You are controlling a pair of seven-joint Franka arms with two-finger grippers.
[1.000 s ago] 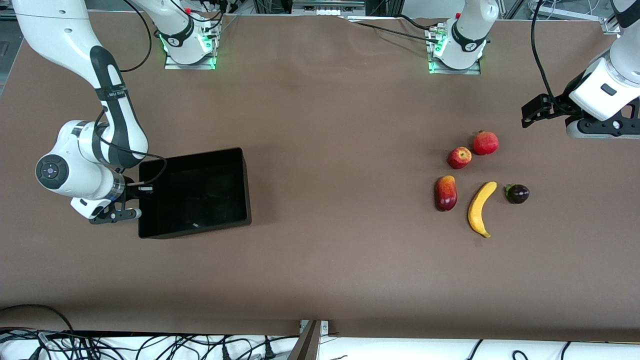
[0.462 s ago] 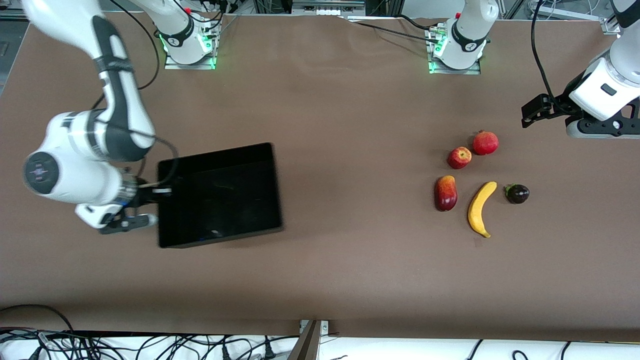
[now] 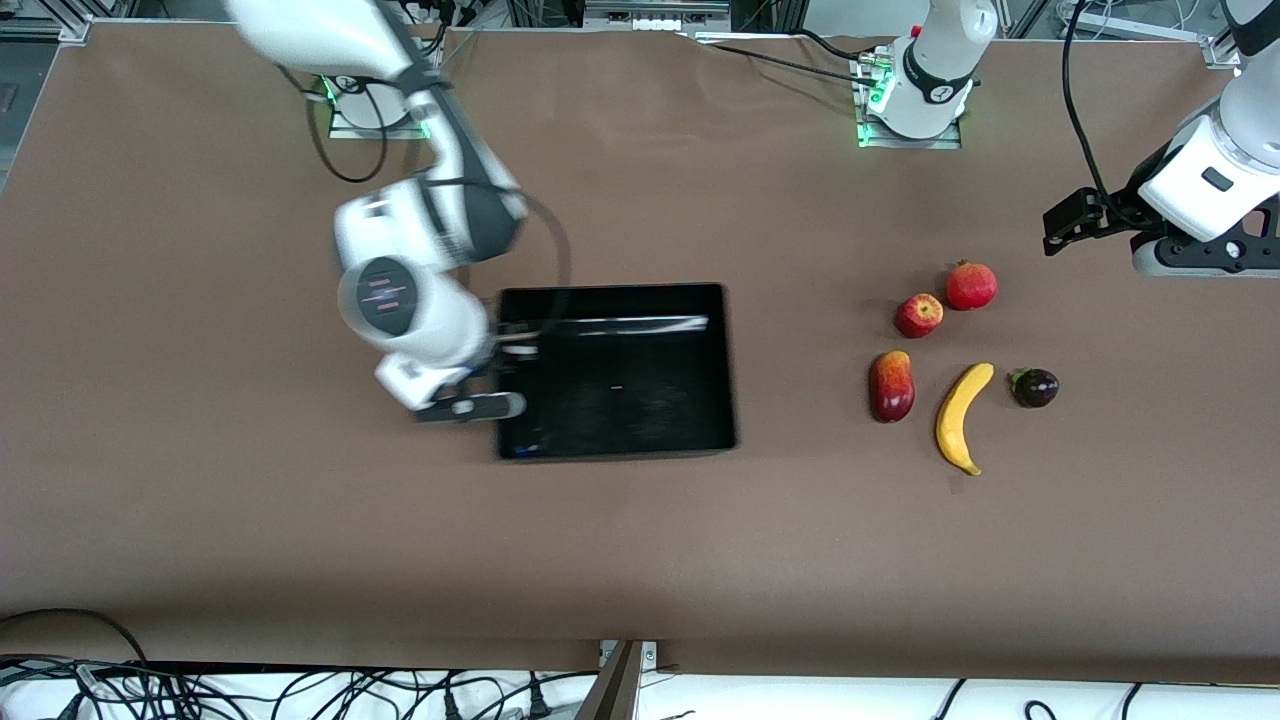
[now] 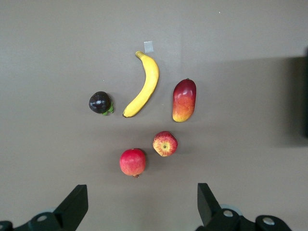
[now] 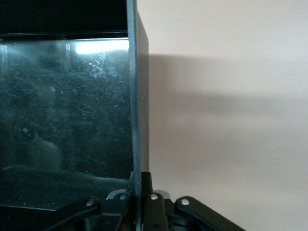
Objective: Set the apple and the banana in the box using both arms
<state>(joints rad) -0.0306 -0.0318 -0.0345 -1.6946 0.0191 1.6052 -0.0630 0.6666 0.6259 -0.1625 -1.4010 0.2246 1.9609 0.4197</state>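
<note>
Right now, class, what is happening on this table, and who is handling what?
The right gripper has its fingers clamped on a wall of the empty black box and is carrying it above the table toward the fruit. The left gripper waits, fingers open, over the apple, the banana, a mango, a round red fruit and a dark purple fruit. None has been picked up.

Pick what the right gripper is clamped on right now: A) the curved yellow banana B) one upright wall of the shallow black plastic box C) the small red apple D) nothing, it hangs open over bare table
B: in the right wrist view the right gripper is shut on one upright wall of the shallow black plastic box, while the curved yellow banana and small red apple lie untouched on the table.
</note>
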